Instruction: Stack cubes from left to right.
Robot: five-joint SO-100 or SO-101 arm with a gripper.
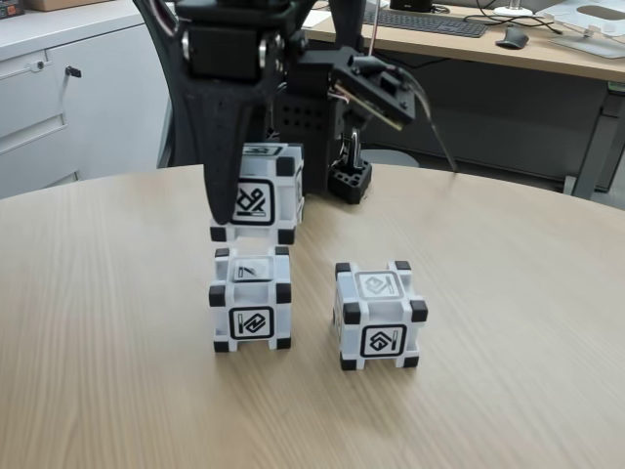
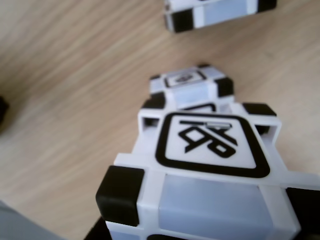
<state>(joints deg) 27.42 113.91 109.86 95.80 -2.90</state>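
My black gripper is shut on a white cube with black corners, one finger pressing its left side. The held cube hangs just over, and slightly behind, a second cube that stands on the table; a thin gap shows between them. A third cube stands alone to the right. In the wrist view the held cube is large and close, the second cube peeks out beyond it, and the third cube sits at the top edge.
The round wooden table has open surface to the left and in front of the cubes. The arm's black base stands at the back of the table. A desk with a keyboard and white cabinets lie behind.
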